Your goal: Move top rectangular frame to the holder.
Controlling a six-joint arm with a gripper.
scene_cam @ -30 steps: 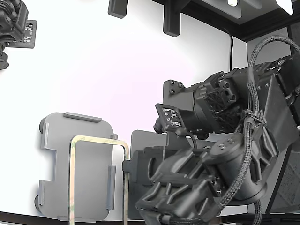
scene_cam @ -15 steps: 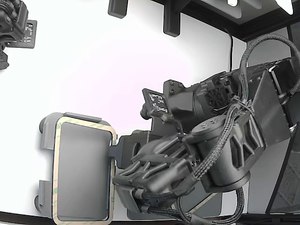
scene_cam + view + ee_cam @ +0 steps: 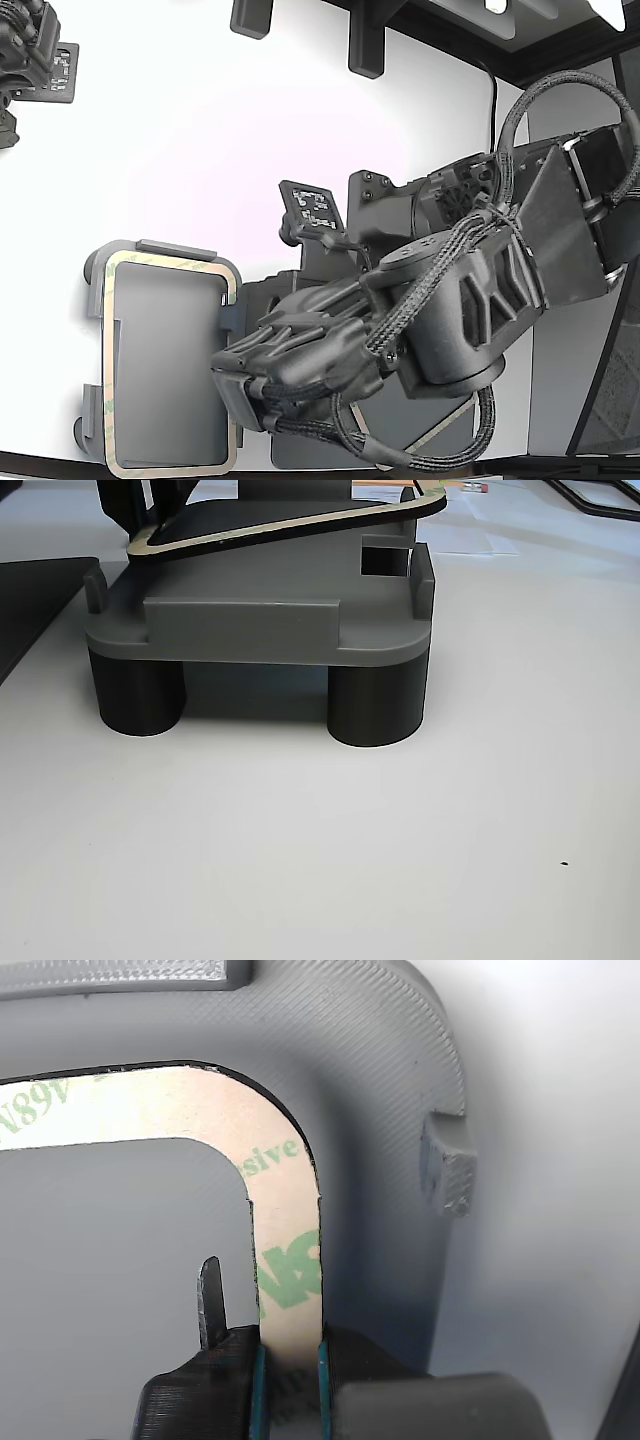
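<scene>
Tan and printed with green lettering, the top rectangular frame (image 3: 288, 1250) hangs over the holder (image 3: 160, 300), tilted: in the other view it slopes above the plate, one corner near a raised tab (image 3: 420, 575). The gripper (image 3: 290, 1380) pinches one side of the frame between its closed jaws. The arm (image 3: 440, 310) covers most of the darker mat (image 3: 300, 455) at the exterior view's right. The holder stands on dark round legs (image 3: 375, 705).

The frame (image 3: 168, 362) sits over the holder (image 3: 96, 300), tilted, one end raised off it. The tool (image 3: 290, 1375) pinches the frame's side at the exterior view's right; the holder stands on the counter (image 3: 400, 840).
</scene>
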